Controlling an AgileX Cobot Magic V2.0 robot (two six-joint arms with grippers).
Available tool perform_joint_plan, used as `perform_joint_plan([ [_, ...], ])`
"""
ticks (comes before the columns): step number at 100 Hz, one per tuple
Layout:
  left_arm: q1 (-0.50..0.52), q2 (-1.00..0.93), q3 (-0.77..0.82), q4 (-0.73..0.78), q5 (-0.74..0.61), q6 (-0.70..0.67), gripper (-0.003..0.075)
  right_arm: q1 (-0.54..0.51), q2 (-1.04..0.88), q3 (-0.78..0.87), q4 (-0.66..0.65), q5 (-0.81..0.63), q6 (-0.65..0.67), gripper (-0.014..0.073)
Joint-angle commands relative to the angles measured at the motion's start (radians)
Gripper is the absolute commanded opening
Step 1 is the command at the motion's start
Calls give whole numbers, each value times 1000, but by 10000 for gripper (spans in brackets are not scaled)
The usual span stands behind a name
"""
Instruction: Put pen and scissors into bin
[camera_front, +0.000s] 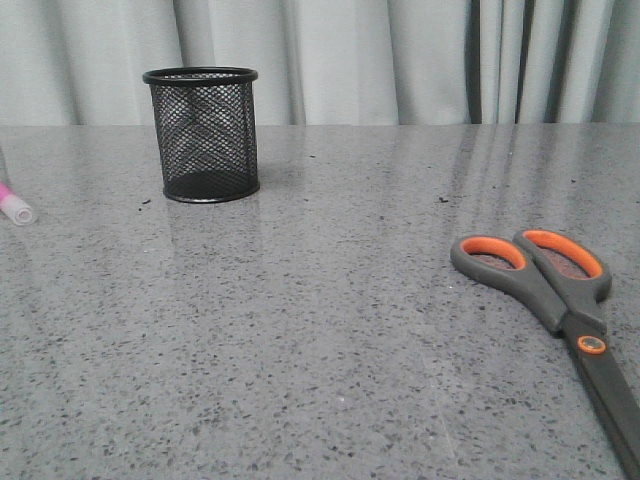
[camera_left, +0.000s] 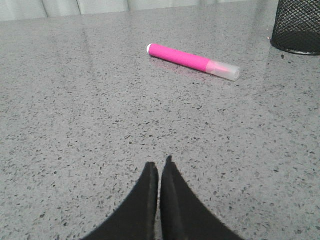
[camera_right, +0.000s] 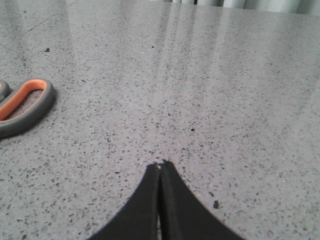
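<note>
No text, label, brand, number or sign can be read on the pen (camera_left: 192, 61), the scissors (camera_front: 560, 300), the bin (camera_front: 205, 135) or the speckled grey bench (camera_front: 300, 330) in any of the three views.

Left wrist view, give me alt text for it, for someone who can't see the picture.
A magenta pen with a clear cap lies flat on a speckled grey table, untouched, ahead of the left gripper, whose black fingers are pressed together and hold nothing. The base of the black mesh bin shows at one corner, apart from the pen.
</note>
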Motion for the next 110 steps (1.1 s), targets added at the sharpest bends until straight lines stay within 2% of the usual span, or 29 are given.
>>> perform_joint_plan([
  [1, 4, -33, 44, 2, -46, -6, -19, -5, -19, 14, 0, -39, -8, -69],
  [57, 4, -33, 44, 2, -46, -6, -19, -5, -19, 14, 0, -41, -8, -69],
  [67, 4, -33, 44, 2, -46, -6, -19, -5, -19, 14, 0, -96, -8, -69],
  [78, 4, -33, 44, 19, -53, -6, -19, -5, -19, 14, 0, -243, -8, -69],
  [86, 4, -33, 44, 46, -100, -6, -19, -5, -19, 14, 52, -385, 45, -69],
  [94, 4, -33, 44, -4, -177, -6, -19, -5, -19, 14, 86, -504, 111, -69],
  [102, 4, -33, 44, -72, -279, -6, -19, -5, -19, 14, 86, -516, 115, -69],
  [110, 4, -33, 43, -255, -404, -14, -19, -5, -19, 14, 87, -484, 161, -69],
])
